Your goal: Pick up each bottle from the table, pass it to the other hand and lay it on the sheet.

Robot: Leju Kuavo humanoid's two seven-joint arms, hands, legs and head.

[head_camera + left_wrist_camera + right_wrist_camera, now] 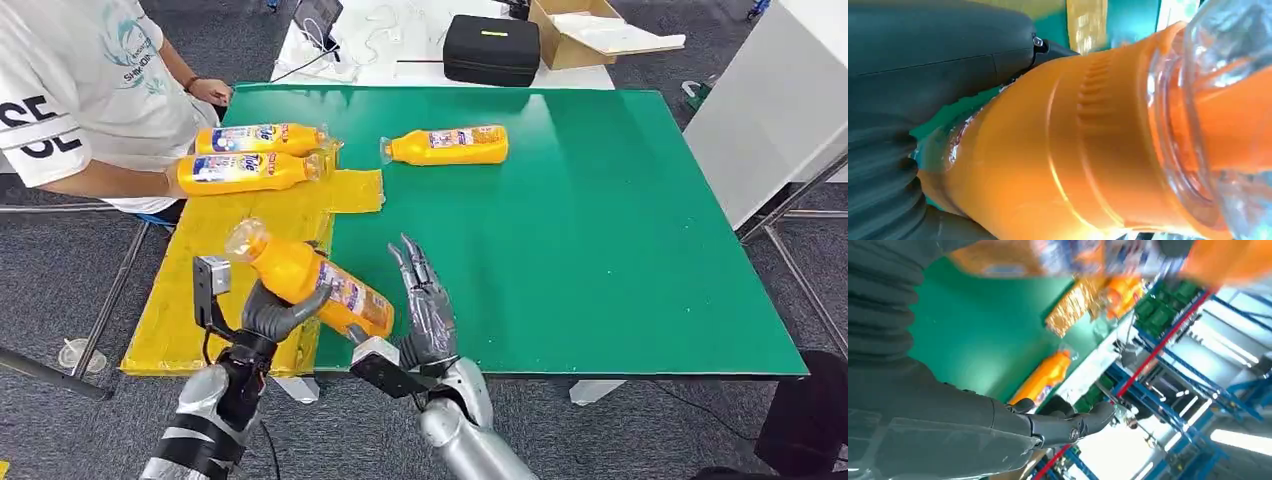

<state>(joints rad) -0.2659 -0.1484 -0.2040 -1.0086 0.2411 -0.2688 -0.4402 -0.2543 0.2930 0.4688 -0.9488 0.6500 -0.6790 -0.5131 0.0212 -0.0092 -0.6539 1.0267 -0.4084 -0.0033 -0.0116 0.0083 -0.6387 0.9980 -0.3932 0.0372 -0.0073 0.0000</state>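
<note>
My left hand [268, 315] grips an orange bottle [310, 278] around its middle, tilted, cap end up toward the far left, above the near edge of the yellow sheet [250, 225]. In the left wrist view the bottle [1088, 150] is pressed against the thumb [938, 55]. My right hand [428, 310] stands just right of the bottle's base, fingers straight and apart, holding nothing; its fingers [1048, 427] also show in the right wrist view. Two more bottles [248, 172] lie on the sheet's far end. A third bottle [448, 146] lies on the green table [600, 230], and appears again as the lone bottle [1045, 376].
A person in a white shirt [70, 90] sits at the far left, a hand [212, 92] by the table corner. Behind the table are a black case [492, 48] and an open cardboard box [585, 32]. A white panel [770, 110] stands to the right.
</note>
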